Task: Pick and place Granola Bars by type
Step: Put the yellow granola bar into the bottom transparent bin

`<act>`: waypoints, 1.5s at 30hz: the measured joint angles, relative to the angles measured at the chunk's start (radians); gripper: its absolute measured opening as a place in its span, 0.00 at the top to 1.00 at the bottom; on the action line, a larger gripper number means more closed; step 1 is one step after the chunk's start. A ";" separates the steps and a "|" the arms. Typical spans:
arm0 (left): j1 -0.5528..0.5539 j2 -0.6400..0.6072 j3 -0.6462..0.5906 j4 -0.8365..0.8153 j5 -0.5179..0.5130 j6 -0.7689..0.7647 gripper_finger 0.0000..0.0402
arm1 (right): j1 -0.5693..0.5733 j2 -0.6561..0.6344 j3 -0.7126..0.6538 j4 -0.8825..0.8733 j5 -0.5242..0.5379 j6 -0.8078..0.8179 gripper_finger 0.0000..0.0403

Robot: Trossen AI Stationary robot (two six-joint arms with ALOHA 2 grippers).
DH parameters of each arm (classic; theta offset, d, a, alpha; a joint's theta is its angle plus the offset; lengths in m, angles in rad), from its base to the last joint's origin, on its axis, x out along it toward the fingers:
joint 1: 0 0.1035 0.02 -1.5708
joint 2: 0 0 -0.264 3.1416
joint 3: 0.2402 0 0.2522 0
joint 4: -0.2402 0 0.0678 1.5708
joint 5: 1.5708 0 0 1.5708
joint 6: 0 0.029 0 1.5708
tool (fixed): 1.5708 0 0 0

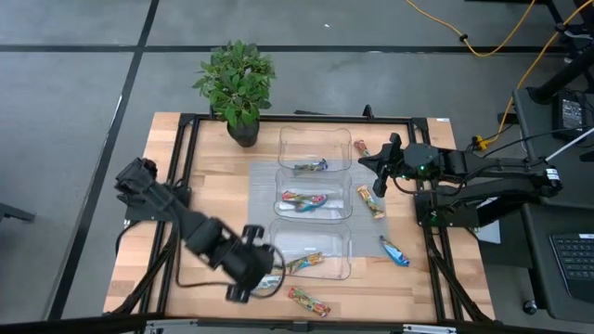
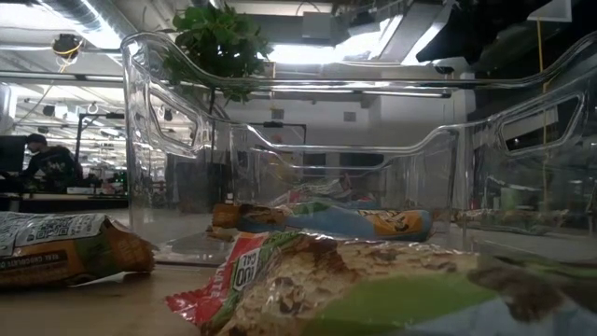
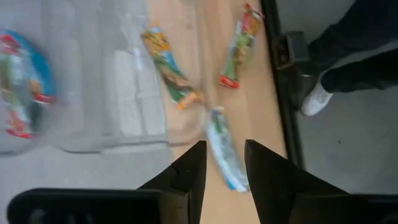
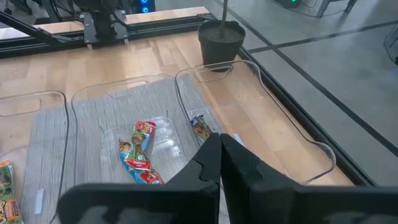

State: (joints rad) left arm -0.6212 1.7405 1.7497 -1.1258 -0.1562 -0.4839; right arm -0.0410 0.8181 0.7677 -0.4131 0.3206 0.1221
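Three clear trays stand in a column mid-table. The far tray [image 1: 316,148] holds a blue-silver bar [image 4: 199,127], the middle tray [image 1: 314,199] holds red-multicoloured bars [image 4: 140,152], and the near tray [image 1: 311,255] holds an orange-gold bar [image 3: 169,73]. My left gripper [image 3: 224,163] is open at the near tray's near-left corner. Its fingers stand above a blue-silver bar [image 3: 225,149] lying flat on the wood, one on either side, and I see no contact. A red bar [image 3: 240,45] lies to its right, nearer the table's near edge. My right gripper [image 4: 221,149] is shut and empty, right of the far and middle trays [image 1: 378,181].
Loose bars lie on the table right of the trays: one near the right gripper [image 1: 361,147], an orange-gold one [image 1: 371,200] and a blue one [image 1: 394,250]. A potted plant [image 1: 238,88] stands at the far edge. A person's shoe [image 3: 316,99] shows beside the table's near edge.
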 joint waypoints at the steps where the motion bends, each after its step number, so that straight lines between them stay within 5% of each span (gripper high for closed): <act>1: -0.021 0.000 -0.017 0.013 -0.009 -0.029 0.74 | 0.000 0.000 0.000 0.000 0.000 0.004 0.98; 9: -0.155 0.003 -0.147 0.034 -0.100 -0.307 0.74 | 0.000 0.000 0.000 0.000 0.000 0.004 0.98; 16: -0.204 0.002 -0.299 0.208 -0.115 -0.483 0.73 | 0.000 0.000 0.000 -0.001 0.000 0.004 0.98; 25: -0.206 0.005 -0.425 0.350 -0.112 -0.611 0.60 | 0.000 0.000 0.000 -0.001 -0.001 0.008 0.98; 36: -0.195 0.117 -0.438 0.383 -0.058 -0.640 0.38 | 0.000 0.000 0.000 -0.001 -0.036 0.057 0.98; 45: -0.184 0.216 -0.438 0.447 -0.059 -0.641 0.36 | 0.000 0.000 0.000 -0.001 -0.036 0.056 0.98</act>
State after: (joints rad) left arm -0.8057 1.9565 1.3121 -0.6788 -0.2150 -1.1247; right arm -0.0406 0.8181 0.7677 -0.4141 0.2846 0.1784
